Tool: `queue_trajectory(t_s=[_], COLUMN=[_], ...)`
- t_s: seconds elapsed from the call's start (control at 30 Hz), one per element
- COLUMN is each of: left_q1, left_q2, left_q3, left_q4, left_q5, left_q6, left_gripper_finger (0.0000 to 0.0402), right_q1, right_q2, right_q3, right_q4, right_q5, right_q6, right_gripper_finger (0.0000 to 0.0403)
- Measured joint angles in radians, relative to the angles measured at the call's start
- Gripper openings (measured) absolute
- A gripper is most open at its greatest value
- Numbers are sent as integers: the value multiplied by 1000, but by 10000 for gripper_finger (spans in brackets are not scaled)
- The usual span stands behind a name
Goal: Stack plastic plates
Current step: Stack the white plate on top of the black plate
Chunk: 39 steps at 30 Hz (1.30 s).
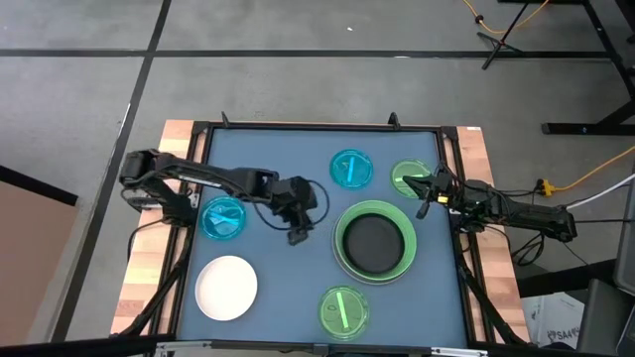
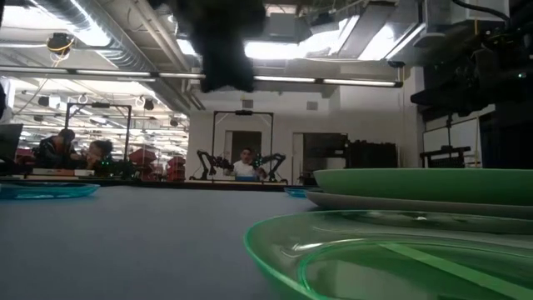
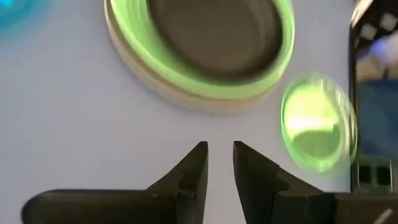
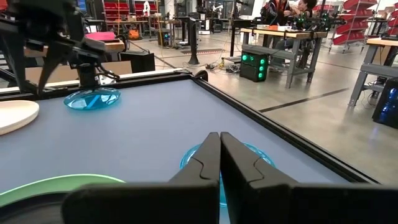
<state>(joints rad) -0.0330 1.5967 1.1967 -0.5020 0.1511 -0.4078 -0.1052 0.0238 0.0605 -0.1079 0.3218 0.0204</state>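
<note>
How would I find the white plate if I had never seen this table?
Look at the blue table from above and go to the near corner on the left arm's side. The white plate lies there alone, just below a small see-through blue plate. It is the only solid white one; its neighbours are see-through blue or green.

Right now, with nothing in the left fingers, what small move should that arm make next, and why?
Probably swing the left gripper down toward the white plate: its fingers are slightly parted and empty, and that plate lies loose, apart from the green-and-black stack.
</note>
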Motion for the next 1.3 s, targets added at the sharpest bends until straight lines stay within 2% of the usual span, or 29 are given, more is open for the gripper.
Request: queue_trajectory(t_s=[0.27,0.53,0.73,0.97,1.3], left_q1=[-109,-215,-282,-345,-366], left_q2=[-56,-53,-53,-52,-52], left_q3=[0,0,-10,-90,-218], left_q4=[-356,-570,-586,-577,-507], left_q5=[-2,-10,-10,-10,-10], left_q6=[26,28,28,28,27], left_gripper_finger=[69,69,69,69,69], right_q1=[0,0,0,0,0], right_q2=[0,0,0,0,0], right_q3=[0,0,0,0,0], right_q4=[-1,-1,-1,-1,-1], right_q5=[0,0,0,0,0], right_q6=[0,0,0,0,0], right_gripper_finger=[1,1,1,1,1])
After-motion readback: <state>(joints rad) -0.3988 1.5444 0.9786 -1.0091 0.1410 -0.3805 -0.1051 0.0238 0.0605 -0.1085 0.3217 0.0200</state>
